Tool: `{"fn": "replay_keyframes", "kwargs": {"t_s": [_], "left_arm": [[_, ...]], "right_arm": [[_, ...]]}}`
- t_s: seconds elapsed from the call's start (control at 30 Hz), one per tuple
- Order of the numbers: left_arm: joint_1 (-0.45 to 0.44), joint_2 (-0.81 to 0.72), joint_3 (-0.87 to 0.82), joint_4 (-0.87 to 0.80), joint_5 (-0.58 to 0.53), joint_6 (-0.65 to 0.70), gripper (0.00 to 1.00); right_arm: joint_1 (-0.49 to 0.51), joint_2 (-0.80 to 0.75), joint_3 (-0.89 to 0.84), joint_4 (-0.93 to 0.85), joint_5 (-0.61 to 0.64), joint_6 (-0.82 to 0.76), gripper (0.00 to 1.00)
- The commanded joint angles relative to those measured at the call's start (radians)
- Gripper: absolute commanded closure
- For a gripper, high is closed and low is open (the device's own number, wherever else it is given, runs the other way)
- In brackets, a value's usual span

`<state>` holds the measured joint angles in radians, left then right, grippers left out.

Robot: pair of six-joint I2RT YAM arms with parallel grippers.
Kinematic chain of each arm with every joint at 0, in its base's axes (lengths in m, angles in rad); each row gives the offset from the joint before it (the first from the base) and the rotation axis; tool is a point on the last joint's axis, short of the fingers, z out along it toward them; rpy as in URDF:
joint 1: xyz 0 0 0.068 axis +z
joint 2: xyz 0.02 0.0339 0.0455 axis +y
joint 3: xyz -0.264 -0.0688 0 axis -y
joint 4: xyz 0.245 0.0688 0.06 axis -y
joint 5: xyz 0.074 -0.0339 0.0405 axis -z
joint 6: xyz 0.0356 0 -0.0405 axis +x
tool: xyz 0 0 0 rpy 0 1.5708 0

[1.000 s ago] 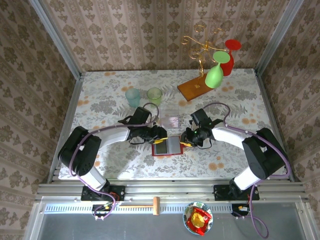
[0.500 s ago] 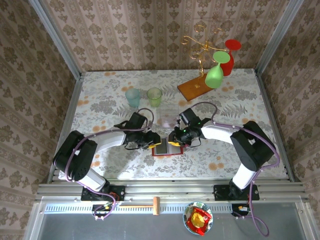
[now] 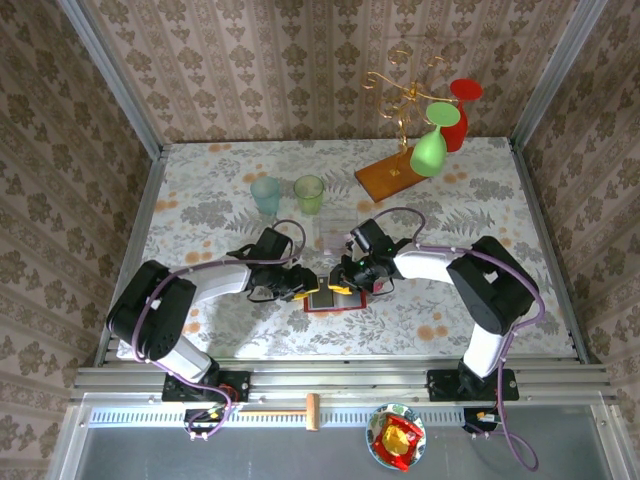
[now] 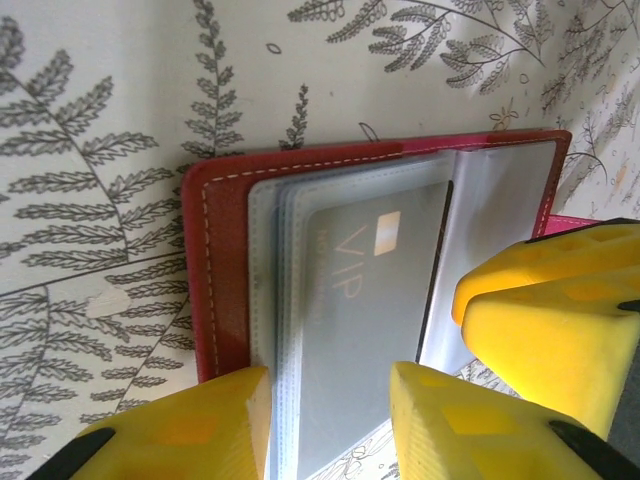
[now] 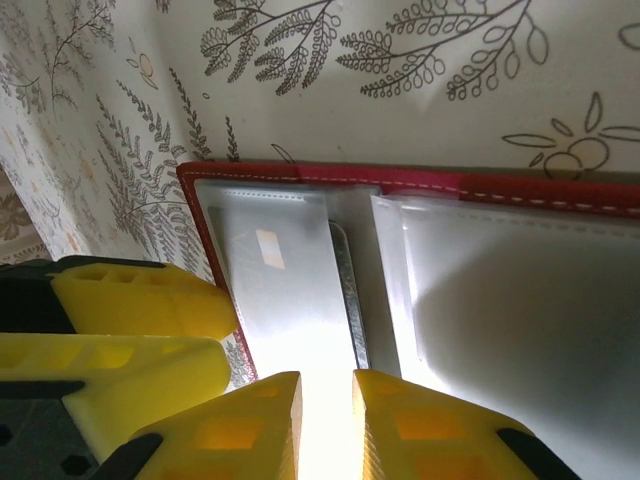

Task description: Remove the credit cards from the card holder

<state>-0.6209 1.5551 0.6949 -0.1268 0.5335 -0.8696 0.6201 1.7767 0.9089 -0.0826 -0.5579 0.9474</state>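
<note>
Fern-printed cloth covers the bench (image 3: 200, 215), and the card holder (image 3: 328, 297) lies open and flat on it, between and just beneath the two claws. A grey credit card (image 4: 365, 300) marked VIP sits inside the top clear sleeve. Its long axis runs straight ahead from the left claw (image 4: 328, 405), with the far short end toward the red cover edge. That claw's fingers stand apart, straddling the near edge of the sleeve stack. The right claw (image 5: 326, 405) has its fingers nearly together over the pale sleeve; whether they nip anything cannot be told. The holder's own long axis runs from one claw across to the other. The card looks light, thin, stiff and slick, likely to slide freely once started, while the soft sleeve would buckle. The best hold is probably the card's long edge beside the fold, with the light holder pinned so it does not skid. Farther ahead stand a teal cup (image 3: 266, 193) and a green cup (image 3: 309, 190).
</note>
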Motion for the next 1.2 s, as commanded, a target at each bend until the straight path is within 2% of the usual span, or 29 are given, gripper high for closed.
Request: {"fn": "replay_keyframes", "kwargs": {"t_s": [0.0, 0.23, 0.63, 1.17], "left_arm": [[0.004, 0.009, -0.012, 0.001, -0.004, 0.017, 0.63], [0.006, 0.013, -0.014, 0.0, 0.001, 0.018, 0.63], [0.006, 0.017, -0.012, -0.004, 0.005, 0.02, 0.63], [0.007, 0.019, -0.018, -0.002, 0.005, 0.018, 0.63]], "right_arm": [[0.009, 0.021, 0.018, 0.015, -0.022, 0.015, 0.77], [0.009, 0.035, 0.018, 0.023, -0.023, 0.014, 0.78], [0.011, 0.046, 0.017, 0.029, -0.027, 0.016, 0.86], [0.01, 0.024, 0.039, -0.059, 0.025, -0.027, 0.68]]}}
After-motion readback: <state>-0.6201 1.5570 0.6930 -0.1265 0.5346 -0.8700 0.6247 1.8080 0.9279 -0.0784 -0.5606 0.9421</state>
